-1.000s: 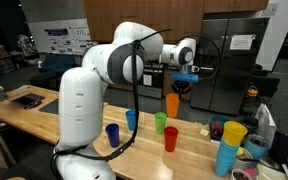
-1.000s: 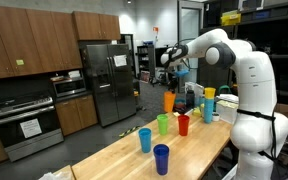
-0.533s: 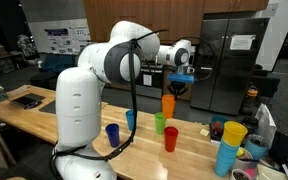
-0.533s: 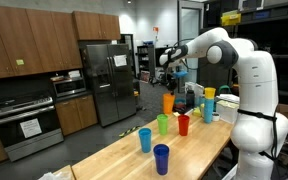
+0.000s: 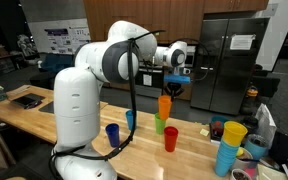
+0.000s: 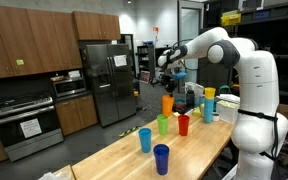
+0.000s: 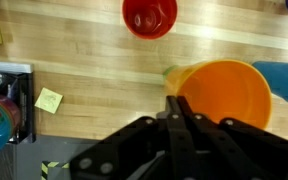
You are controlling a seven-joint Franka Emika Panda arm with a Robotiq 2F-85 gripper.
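A: State of the gripper point(image 5: 172, 88)?
B: Jaws pinching the rim of the orange cup point(image 5: 164, 106), which hangs clear of the table point(image 5: 29, 122).
A: Underneath?
B: Green cup point(image 5: 159, 125), apparently right below; contact hard to tell. Red cup point(image 5: 170, 139) just beside the green.

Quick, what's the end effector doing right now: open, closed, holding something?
End effector: closed, gripping the orange cup by its rim.
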